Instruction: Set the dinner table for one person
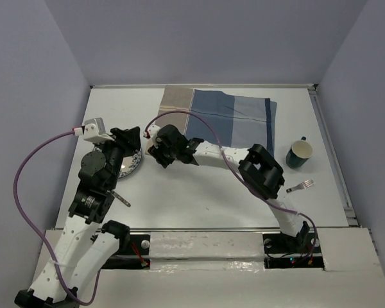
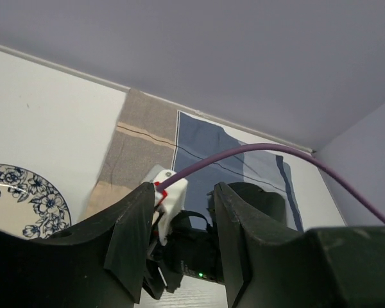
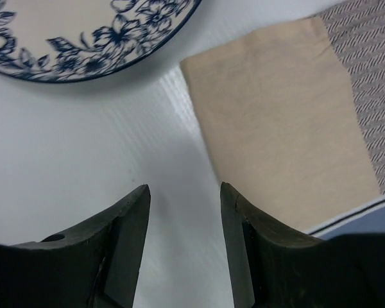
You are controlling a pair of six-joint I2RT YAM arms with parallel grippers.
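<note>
Cloth placemat (image 3: 276, 115) liable to bunch if nudged by right gripper (image 3: 184, 187), jaws parted, empty. Left gripper (image 2: 184, 187) likewise parted, empty, crowding close to right gripper: collision risk.

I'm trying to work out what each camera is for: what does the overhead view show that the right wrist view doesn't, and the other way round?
Only overhead: the cup, the fork, the left arm and the whole mat. Only the right wrist: the right hand seen from inside, open and empty, and the blue flower pattern of the plate up close. Both: the plate, the mat's tan end and the white table.
</note>
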